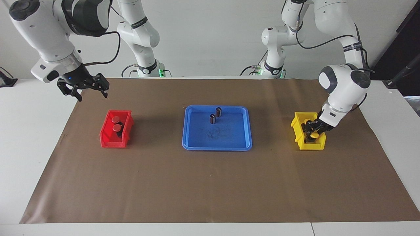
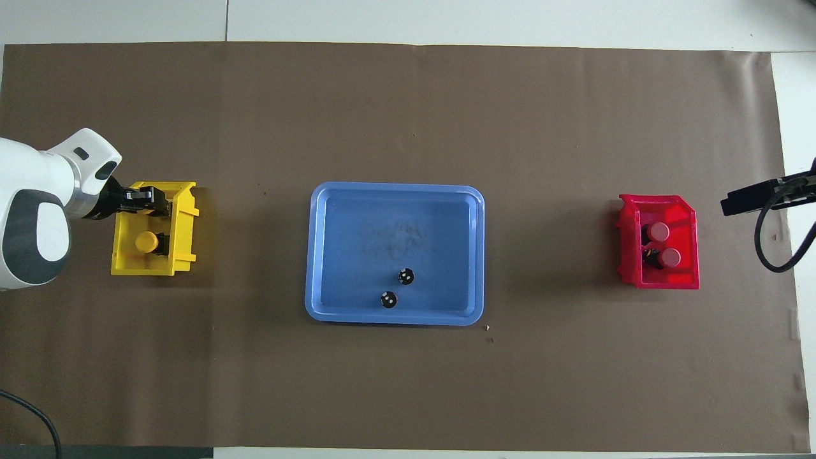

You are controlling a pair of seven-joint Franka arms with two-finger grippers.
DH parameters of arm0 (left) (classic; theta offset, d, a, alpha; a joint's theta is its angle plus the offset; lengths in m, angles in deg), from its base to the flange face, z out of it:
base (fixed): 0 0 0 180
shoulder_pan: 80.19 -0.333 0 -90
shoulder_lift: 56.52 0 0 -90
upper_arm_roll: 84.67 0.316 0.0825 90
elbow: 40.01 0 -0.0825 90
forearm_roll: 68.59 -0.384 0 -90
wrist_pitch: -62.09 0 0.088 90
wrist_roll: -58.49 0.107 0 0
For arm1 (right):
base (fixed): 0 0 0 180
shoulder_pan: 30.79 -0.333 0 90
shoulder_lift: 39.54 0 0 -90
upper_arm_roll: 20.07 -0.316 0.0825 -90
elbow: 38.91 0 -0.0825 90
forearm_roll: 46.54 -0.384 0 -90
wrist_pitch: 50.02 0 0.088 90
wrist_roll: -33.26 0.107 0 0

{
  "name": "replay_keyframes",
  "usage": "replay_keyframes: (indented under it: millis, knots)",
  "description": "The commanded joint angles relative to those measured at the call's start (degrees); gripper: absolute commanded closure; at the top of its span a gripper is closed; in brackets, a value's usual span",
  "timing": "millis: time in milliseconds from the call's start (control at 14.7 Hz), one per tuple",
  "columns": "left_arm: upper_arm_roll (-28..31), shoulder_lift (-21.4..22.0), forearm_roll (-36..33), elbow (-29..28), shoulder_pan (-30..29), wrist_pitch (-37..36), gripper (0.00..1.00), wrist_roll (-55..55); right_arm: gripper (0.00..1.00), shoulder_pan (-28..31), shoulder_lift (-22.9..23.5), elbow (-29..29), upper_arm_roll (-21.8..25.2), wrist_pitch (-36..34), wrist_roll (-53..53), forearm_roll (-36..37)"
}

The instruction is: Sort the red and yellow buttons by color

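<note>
The left gripper [image 1: 314, 129] is sunk inside the yellow bin [image 2: 183, 210], which stands toward the left arm's end of the table from the blue tray [image 2: 319, 255]; whether its fingers have let go or are closed on something I cannot tell, since the wrist and bin walls crowd them. One yellow button [image 2: 146, 242] lies loose in that bin beside the gripper, and a second yellow cap shows right at the fingertips in the facing view, so the low reach reads as a placement made deep in the bin so the button does not bounce out. The right gripper [image 1: 83, 88] hangs raised with its fingers spread and nothing in them, toward the right arm's end from the blue tray, up beside the red bin [image 1: 106, 139] rather than over it, probably lifted clear to stay out of the way. Both red buttons [image 2: 663, 245] sit together in the red bin. Only the two dark cylinders [image 1: 215, 115] stand in the blue tray, at the side nearer the robots, left there as non-buttons. The sorting looks all but finished.
</note>
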Motion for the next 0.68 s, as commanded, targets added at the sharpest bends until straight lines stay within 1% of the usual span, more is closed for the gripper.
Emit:
replay_keyframes:
  millis: [0, 68, 136, 204, 272, 340, 408, 476, 544, 612]
  knots:
    - [-0.35, 0.27, 0.98, 0.71, -0.42, 0.11, 0.29, 0.16, 0.00, 0.87, -0.46, 0.57, 0.51, -2.09, 1.19, 1.03]
    - [-0.35, 0.27, 0.98, 1.76, -0.34, -1.28, 0.26, 0.34, 0.00, 0.95, -0.55, 0.31, 0.68, -1.66, 1.10, 1.20]
    - [-0.35, 0.27, 0.89, 4.12, -0.33, -4.52, 0.15, 0.77, 0.00, 0.87, -0.64, 0.13, 0.95, -1.57, 1.19, 1.11]
    - [-0.26, 0.36, 0.72, 7.37, -0.07, -8.81, 0.01, 0.87, 0.00, 0.52, -0.56, 0.30, 1.30, -1.74, 1.02, 1.03]
    - [-0.26, 0.27, 0.54, 10.97, 0.10, -13.47, 0.00, 0.87, 0.00, -0.35, -0.55, 0.91, 2.09, -2.52, 1.01, 0.94]
    - [-0.35, 0.19, 0.37, 14.22, 0.19, -17.69, 0.00, 1.04, 0.00, -4.71, -0.29, 1.18, 4.36, -4.71, 1.19, 2.16]
    - [-0.44, 0.19, -1.98, 17.47, 1.06, -22.00, 0.00, 1.91, 0.00, -8.67, -0.20, 1.27, 8.82, -5.69, 1.19, 4.17]
    - [-0.70, 0.71, -4.62, 20.73, 1.94, -26.13, 0.00, 3.23, 0.00, -11.76, -0.20, 1.27, 12.17, -5.78, 1.45, 4.10]
    - [-0.88, 1.15, -4.82, 23.89, 2.12, -30.09, 0.00, 4.63, 0.00, -14.75, -0.12, 1.88, 14.72, -5.61, 2.50, 4.02]
    - [-1.05, 1.85, -4.64, 27.14, 2.13, -33.87, 0.00, 5.25, 0.00, -16.69, 0.23, 4.24, 17.27, -5.52, 5.03, 4.10]
